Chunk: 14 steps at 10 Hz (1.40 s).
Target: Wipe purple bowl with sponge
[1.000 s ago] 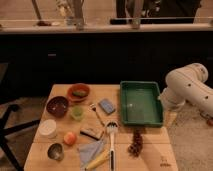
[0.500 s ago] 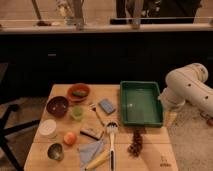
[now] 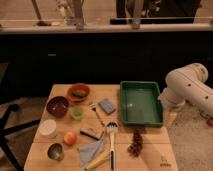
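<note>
Camera view: the arm is folded just right of the tray, off the bench. The gripper itself does not show clearly, so I cannot tell how the jaws stand. The sponge lies just left of the tray, slanted. The purple bowl is further left, near the bench's edge, with other things between.

Three bowls sit toward the left edge of the bench: one purple bowl, one orange bowl near the far edge, and one small metal bowl by the near left corner. There is one each of the rest: green tray at the right edge, blue sponge, green cup, white tub, orange fruit, blue cloth, white-headed brush, dark bar and brown cluster. One white arm stands off the right edge, and its gripper can't be made out clearly.
</note>
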Each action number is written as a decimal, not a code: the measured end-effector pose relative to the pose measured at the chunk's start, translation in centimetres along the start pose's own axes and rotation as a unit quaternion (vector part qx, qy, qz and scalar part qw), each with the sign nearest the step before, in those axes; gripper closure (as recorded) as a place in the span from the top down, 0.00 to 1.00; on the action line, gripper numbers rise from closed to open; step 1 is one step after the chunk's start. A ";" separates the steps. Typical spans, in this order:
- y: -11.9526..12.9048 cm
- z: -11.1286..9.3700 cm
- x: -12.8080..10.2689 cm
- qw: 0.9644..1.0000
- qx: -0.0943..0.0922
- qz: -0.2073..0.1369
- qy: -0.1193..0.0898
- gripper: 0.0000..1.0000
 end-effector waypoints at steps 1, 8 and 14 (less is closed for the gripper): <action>0.0 0.0 0.0 1.000 0.000 0.000 0.000 0.80; 0.4 0.1 -2.5 1.000 -0.003 -0.001 0.029 0.80; -0.6 0.5 -8.9 1.000 -0.006 0.016 0.005 0.80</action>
